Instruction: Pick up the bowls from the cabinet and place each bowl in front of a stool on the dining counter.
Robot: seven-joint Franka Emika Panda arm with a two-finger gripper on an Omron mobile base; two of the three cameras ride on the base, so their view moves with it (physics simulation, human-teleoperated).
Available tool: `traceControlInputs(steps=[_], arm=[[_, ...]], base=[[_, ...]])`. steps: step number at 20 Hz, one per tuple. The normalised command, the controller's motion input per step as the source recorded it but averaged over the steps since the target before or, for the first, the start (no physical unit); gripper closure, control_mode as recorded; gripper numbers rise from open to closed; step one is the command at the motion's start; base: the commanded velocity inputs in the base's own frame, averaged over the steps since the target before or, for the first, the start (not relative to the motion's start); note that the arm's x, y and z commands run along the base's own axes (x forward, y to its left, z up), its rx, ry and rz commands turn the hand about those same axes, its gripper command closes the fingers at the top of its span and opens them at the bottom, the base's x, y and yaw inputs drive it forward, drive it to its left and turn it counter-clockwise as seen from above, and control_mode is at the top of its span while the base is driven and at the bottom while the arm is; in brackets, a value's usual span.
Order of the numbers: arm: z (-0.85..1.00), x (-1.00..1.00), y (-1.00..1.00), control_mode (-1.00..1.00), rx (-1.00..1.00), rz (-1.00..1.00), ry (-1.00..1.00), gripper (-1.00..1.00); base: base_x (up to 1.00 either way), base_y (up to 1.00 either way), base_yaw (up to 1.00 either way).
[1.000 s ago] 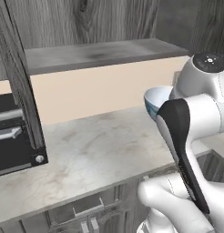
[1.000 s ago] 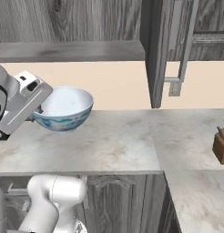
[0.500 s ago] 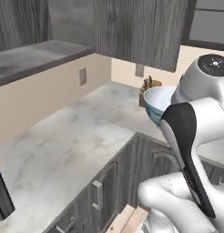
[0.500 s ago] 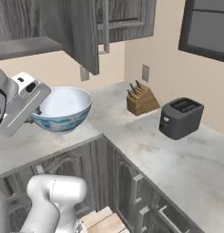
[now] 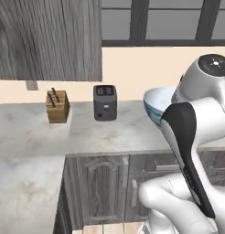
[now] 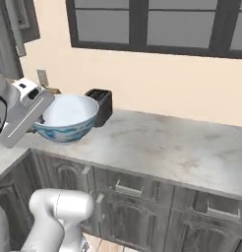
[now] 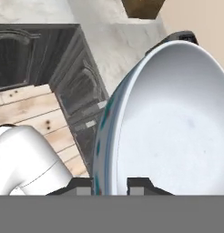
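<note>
Left base view: we see the white bowl half hidden behind the arm, above the marble worktop's front edge; a wooden knife block and black toaster stand towards its back edge.
Right base view: here the bowl's blue-green patterned outside shows, carried clear of the worktop by the gripper.
Hand view: the two dark fingertips pinch the bowl's thin rim (smooth, glossy inside), one on each side of it.

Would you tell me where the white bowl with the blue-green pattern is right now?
The white bowl with the blue-green pattern is held by its rim in the tool, above the marble counter, beside the black toaster.
</note>
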Motion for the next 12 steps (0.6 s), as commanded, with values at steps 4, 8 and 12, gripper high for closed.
traceControlInputs(steps=[4, 8, 12], arm=[[0.0, 0.0, 0.0, 1.0, 0.0, 0.0, 0.0, 1.0], [0.0, 0.0, 0.0, 1.0, 0.0, 0.0, 0.0, 1.0], [0.0, 0.0, 0.0, 1.0, 0.0, 0.0, 0.0, 1.0]], base=[[0.0, -0.15, -1.0], [0.0, -0.3, -1.0], [0.0, -0.25, -1.0]])
